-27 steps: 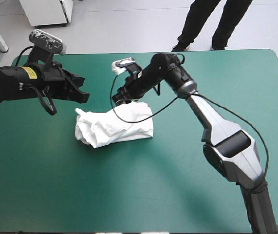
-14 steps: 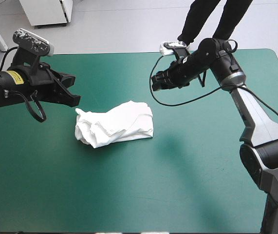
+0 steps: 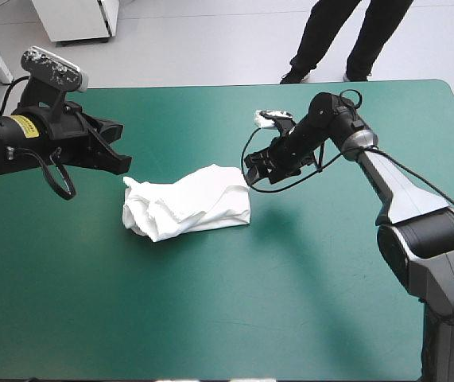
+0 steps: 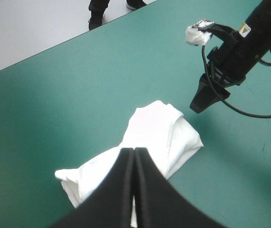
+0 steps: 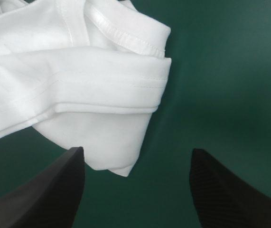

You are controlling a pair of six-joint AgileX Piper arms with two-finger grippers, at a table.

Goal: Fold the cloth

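The white T-shirt (image 3: 187,204) lies as a loosely folded, crumpled bundle on the teal-green cover, left of the table's middle. My right gripper (image 3: 253,170) hovers open just off the bundle's right end. In the right wrist view, the right gripper (image 5: 137,150) has its black fingers wide apart, with the T-shirt (image 5: 78,71) and its hemmed folds just ahead of them. My left gripper (image 3: 122,161) hangs shut above the table, off the bundle's far left corner. In the left wrist view the left gripper (image 4: 134,151) forms one pointed arch over the T-shirt (image 4: 166,130), and the right gripper (image 4: 200,102) shows beyond.
The teal-green cover (image 3: 234,302) stretches broad and bare in front of the bundle and to its right. The table's far edge (image 3: 211,85) runs behind both arms, and the left edge lies under the left arm.
The right gripper left the bundle's far side, swung up to the right, then came back down to the bundle's right end. The left arm drew back slightly to the left. The T-shirt has not moved.
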